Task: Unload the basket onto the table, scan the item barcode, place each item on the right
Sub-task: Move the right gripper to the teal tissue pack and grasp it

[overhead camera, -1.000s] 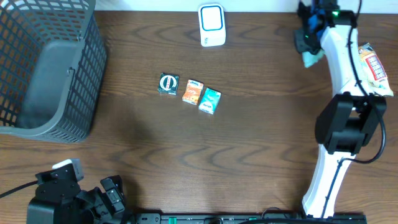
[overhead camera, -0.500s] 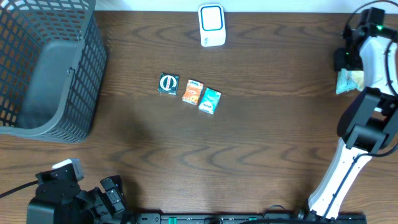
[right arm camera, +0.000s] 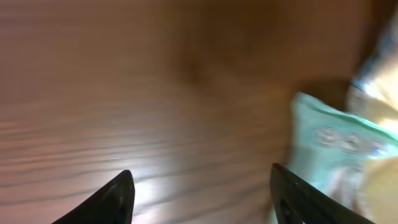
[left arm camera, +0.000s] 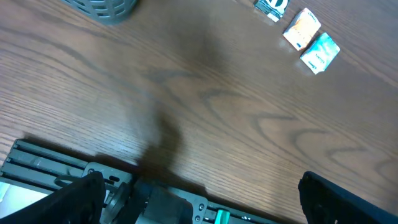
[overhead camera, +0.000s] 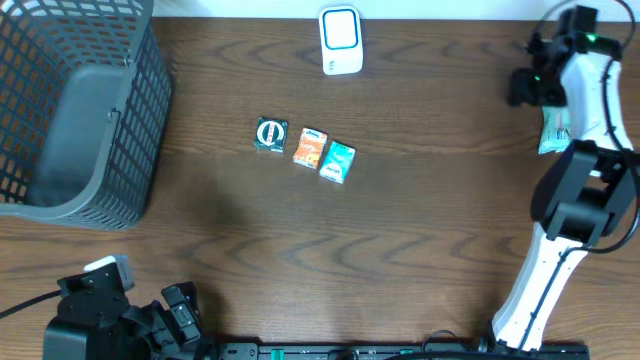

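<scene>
Presently: both grippers empty, items loose on the table

**Overhead.** White scanner [overhead camera: 340, 40] stands at top centre. At mid-frame is a close row: dark packet [overhead camera: 270, 134], orange packet [overhead camera: 310, 147], teal packet [overhead camera: 338, 161]. A pale teal pouch [overhead camera: 553, 132] lies at the right edge, partly hidden by the right arm. The right gripper [overhead camera: 524, 86] hovers just up-left of it. Grey basket [overhead camera: 150, 130] sits upper left. The left gripper [overhead camera: 180, 305] is parked lower left, well apart from everything.

**Left wrist.** Fingers are spread toward the bottom corners with nothing between them. The three packets show upper right.

**Right wrist.** Blurred. Fingers stand wide apart over bare wood and hold nothing. The pouch lies just outside the right-hand finger, at the frame's right edge.

**Handling (judgement).**
- Which item is meant, I cannot tell.
- The pouch looks like thin film: light, soft, crinkly, likely slippery. Pinch a sealed edge and leave the faces uncovered. No barcode is visible yet.
- The packets look light, stiffer and low-lying. Grip them across the narrow sides.
</scene>
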Action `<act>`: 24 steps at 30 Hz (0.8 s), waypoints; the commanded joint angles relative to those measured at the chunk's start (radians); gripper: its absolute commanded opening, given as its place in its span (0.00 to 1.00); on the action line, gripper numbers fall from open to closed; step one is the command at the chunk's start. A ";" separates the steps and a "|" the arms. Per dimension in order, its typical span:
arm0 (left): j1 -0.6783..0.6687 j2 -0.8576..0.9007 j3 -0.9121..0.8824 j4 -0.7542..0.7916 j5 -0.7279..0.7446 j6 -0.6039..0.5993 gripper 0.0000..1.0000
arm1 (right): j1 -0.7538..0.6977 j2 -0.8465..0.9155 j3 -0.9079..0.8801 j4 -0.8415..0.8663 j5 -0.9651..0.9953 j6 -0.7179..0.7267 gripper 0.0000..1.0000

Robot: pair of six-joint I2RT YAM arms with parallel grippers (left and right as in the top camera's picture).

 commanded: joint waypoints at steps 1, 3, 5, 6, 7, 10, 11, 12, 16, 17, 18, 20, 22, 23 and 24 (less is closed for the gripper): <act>0.003 0.000 0.002 0.001 -0.010 -0.009 0.98 | 0.077 -0.149 0.005 -0.036 -0.217 0.061 0.61; 0.003 0.000 0.002 0.001 -0.010 -0.009 0.98 | 0.118 -0.167 0.005 -0.074 -0.346 0.061 0.57; 0.003 0.000 0.002 0.001 -0.010 -0.009 0.98 | 0.165 -0.169 0.005 -0.118 -0.488 0.061 0.52; 0.003 0.000 0.002 0.001 -0.010 -0.009 0.98 | 0.193 -0.166 0.004 -0.143 -0.553 0.061 0.54; 0.003 0.000 0.002 0.001 -0.010 -0.009 0.98 | 0.223 -0.159 0.003 -0.168 -0.600 0.060 0.58; 0.003 0.000 0.002 0.001 -0.010 -0.009 0.97 | 0.315 -0.140 0.002 -0.229 -0.615 0.060 0.64; 0.003 0.000 0.002 0.001 -0.010 -0.009 0.98 | 0.351 -0.127 0.002 -0.241 -0.597 0.060 0.58; 0.003 0.000 0.002 0.001 -0.010 -0.009 0.98 | 0.397 -0.114 0.002 -0.249 -0.558 0.062 0.45; 0.003 0.000 0.002 0.001 -0.010 -0.009 0.98 | 0.500 -0.074 0.002 -0.265 -0.355 0.251 0.27; 0.003 0.000 0.002 0.001 -0.010 -0.009 0.97 | 0.518 -0.063 0.002 -0.269 -0.311 0.293 0.29; 0.003 0.000 0.002 0.001 -0.010 -0.009 0.98 | 0.543 -0.050 0.002 -0.271 -0.269 0.329 0.31; 0.003 0.000 0.002 0.001 -0.010 -0.009 0.98 | 0.582 -0.019 0.002 -0.269 -0.265 0.375 0.40; 0.003 0.000 0.002 0.001 -0.010 -0.009 0.98 | 0.597 0.000 0.002 -0.267 -0.280 0.394 0.59; 0.003 0.000 0.002 0.001 -0.010 -0.009 0.97 | 0.603 0.010 0.002 -0.265 -0.291 0.394 0.64; 0.003 0.000 0.002 0.001 -0.010 -0.009 0.97 | 0.605 0.019 0.002 -0.265 -0.295 0.394 0.65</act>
